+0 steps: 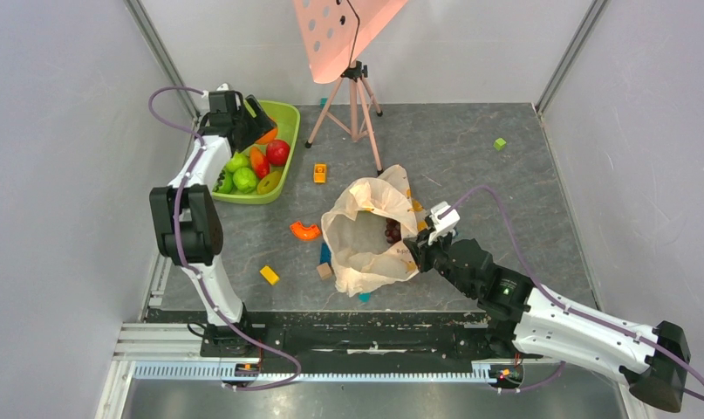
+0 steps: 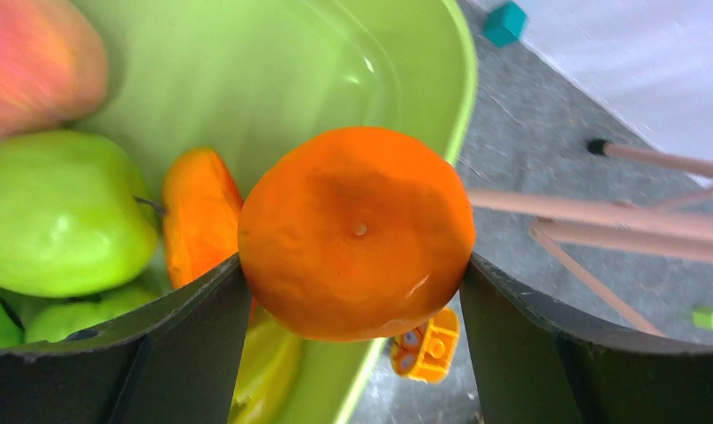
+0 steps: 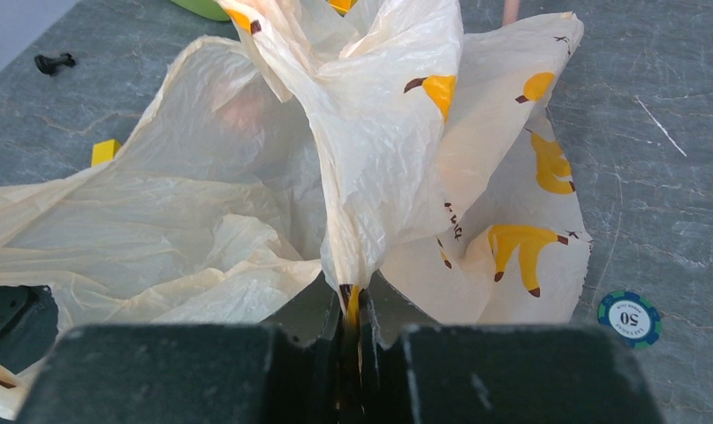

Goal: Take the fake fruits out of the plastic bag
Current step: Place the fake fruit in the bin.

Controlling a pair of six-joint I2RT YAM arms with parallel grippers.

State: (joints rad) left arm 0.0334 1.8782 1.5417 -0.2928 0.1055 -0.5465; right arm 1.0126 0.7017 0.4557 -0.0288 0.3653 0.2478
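The plastic bag (image 1: 365, 236) lies crumpled mid-table, pale with yellow banana prints, its mouth open upward. A dark purple grape bunch (image 1: 392, 230) shows inside it. My right gripper (image 1: 415, 249) is shut on the bag's right edge; the wrist view shows the film (image 3: 379, 159) pinched between the jaws (image 3: 352, 300). My left gripper (image 1: 254, 122) is over the lime-green tub (image 1: 283, 113) at the back left, shut on an orange (image 2: 357, 231) held above the tub's rim. In the tub lie green fruits (image 2: 61, 212), a red apple (image 1: 278, 152) and a peach-coloured fruit (image 2: 34, 62).
A tripod (image 1: 355, 96) with a pink perforated board stands at the back centre. Loose toy pieces lie around: an orange block (image 1: 319, 173), an orange arc (image 1: 304, 230), a yellow block (image 1: 269, 275), a green block (image 1: 500, 143). A poker chip (image 3: 629, 316) lies right of the bag.
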